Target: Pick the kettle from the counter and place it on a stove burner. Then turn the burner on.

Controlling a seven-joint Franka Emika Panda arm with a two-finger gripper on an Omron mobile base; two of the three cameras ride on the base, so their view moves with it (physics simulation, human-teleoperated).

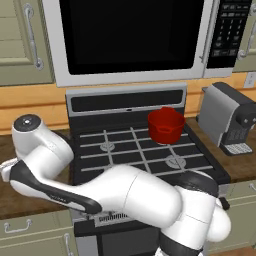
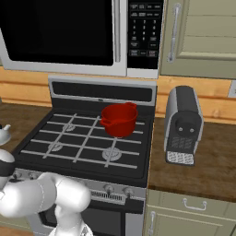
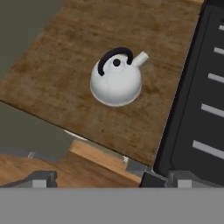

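Kettle (image 3: 116, 81) sat upright on the dark wooden counter (image 3: 65, 65), well clear of the worktop edges, with the black stove (image 3: 205, 87) off at three o'clock in the hand view. Its black arched handle (image 3: 113, 57) crossed the lid and the short spout pointed toward one o'clock, at the stove side. The gripper (image 3: 109, 178) hung above it with its jaws spread wide and nothing between them; only the two dark fingertips (image 3: 41, 178) showed at six o'clock.

By my reading the pick-up was the step in hand and not yet begun, since the kettle stood apart from the tool. The next move called for a descent centred on the handle, with the jaws turned to straddle the thin arch before closing.

In the left base view a red pot (image 1: 166, 125) occupied the back right burner (so that one was taken), while the front right burner (image 1: 175, 161) and both left burners lay bare.
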